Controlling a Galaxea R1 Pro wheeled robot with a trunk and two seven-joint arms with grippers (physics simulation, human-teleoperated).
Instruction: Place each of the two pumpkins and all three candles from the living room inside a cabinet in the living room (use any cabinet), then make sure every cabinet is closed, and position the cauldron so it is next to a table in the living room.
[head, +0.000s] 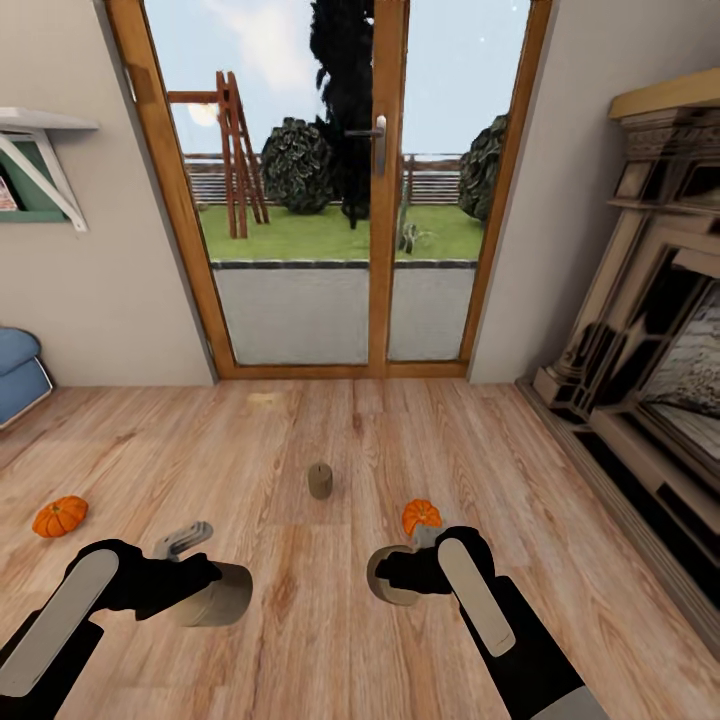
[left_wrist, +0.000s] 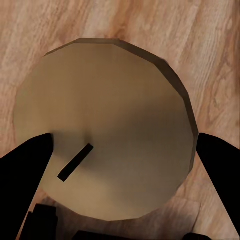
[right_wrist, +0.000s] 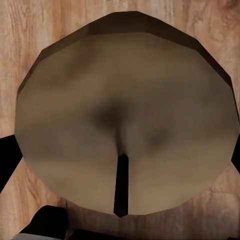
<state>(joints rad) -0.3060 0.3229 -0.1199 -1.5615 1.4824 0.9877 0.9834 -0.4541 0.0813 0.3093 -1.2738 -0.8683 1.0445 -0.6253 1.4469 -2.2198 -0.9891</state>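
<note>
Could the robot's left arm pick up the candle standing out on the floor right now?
Probably not yet: the left gripper is already clamped on a candle, so it has no free grasp for the standing candle, though the floor between looks bare.

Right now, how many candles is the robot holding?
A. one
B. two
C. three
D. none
B: the left gripper is shut on one candle and the right gripper on another candle, while a third candle stands loose on the floor.
</note>
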